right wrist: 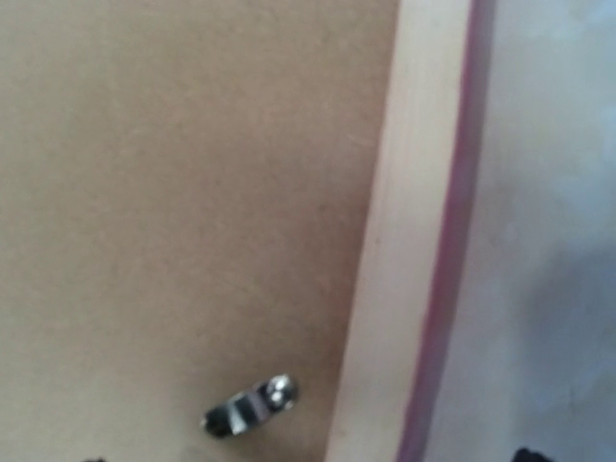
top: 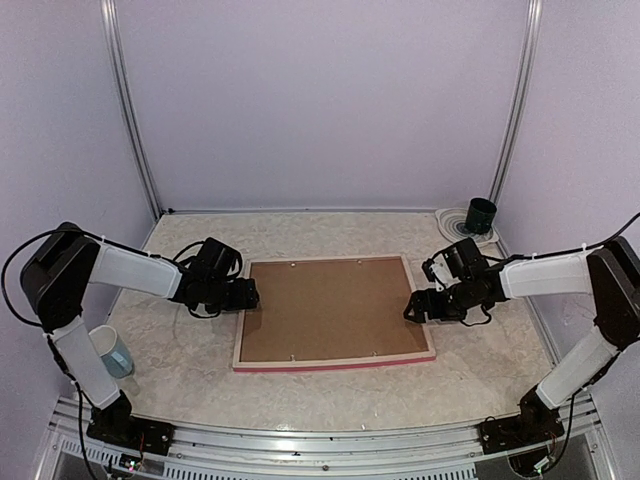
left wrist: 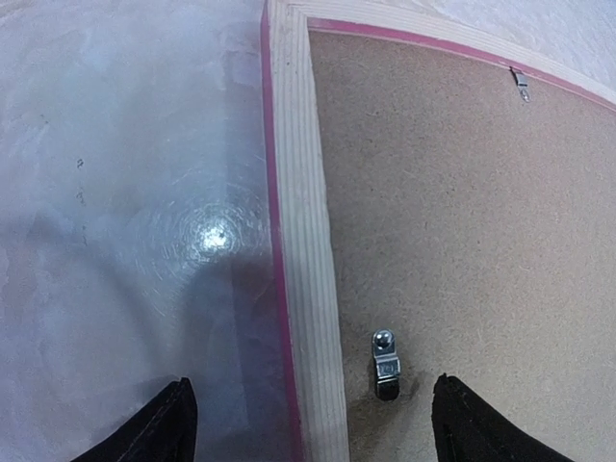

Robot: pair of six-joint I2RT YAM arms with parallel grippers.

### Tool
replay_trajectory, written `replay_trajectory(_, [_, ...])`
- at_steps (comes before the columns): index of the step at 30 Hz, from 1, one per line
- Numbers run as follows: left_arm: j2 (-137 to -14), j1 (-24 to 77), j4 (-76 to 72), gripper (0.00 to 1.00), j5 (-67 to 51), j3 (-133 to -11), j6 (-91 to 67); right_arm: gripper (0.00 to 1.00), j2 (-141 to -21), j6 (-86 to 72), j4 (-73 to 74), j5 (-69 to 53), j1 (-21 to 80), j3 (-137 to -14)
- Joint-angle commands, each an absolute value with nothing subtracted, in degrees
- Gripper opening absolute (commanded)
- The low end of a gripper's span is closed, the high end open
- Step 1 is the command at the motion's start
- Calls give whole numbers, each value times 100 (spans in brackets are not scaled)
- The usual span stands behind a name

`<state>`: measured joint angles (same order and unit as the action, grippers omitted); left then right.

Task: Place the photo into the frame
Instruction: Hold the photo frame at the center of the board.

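Observation:
The frame (top: 241,330) lies face down mid-table, pale wood back up, pink-red edge showing along the front. The brown backing board (top: 330,310) fills it. The photo is hidden. My left gripper (top: 250,296) is open over the frame's left rail (left wrist: 303,241); one finger (left wrist: 164,428) is above the table, the other above the board (left wrist: 462,221). A metal clip (left wrist: 386,364) lies between them. My right gripper (top: 413,308) is open over the right rail (right wrist: 404,241), with only its fingertips at the bottom edge of its wrist view and a turned clip (right wrist: 252,406) beside the rail.
A pale blue mug (top: 113,350) stands at the table's left edge beside the left arm. A dark green cup (top: 481,215) stands on a white dish at the back right corner. Walls close in the back and both sides.

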<state>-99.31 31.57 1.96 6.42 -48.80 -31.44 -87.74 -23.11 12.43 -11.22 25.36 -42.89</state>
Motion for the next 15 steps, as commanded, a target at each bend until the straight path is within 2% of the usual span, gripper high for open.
replay_trajectory(1, [-9969,3138,251,82,781,-4949,-3043,89,-8979,-2265,1001,-945,2514,-4316])
replay_trajectory(8, [-10059,3125,251,78,791,-5087,-2985,78,-9276,-2297,796,-770,2493,-4459])
replay_trajectory(15, [-10077,3044,277,74,714,-5191,-2903,71,-9617,-2423,462,-1135,2164,-4656])
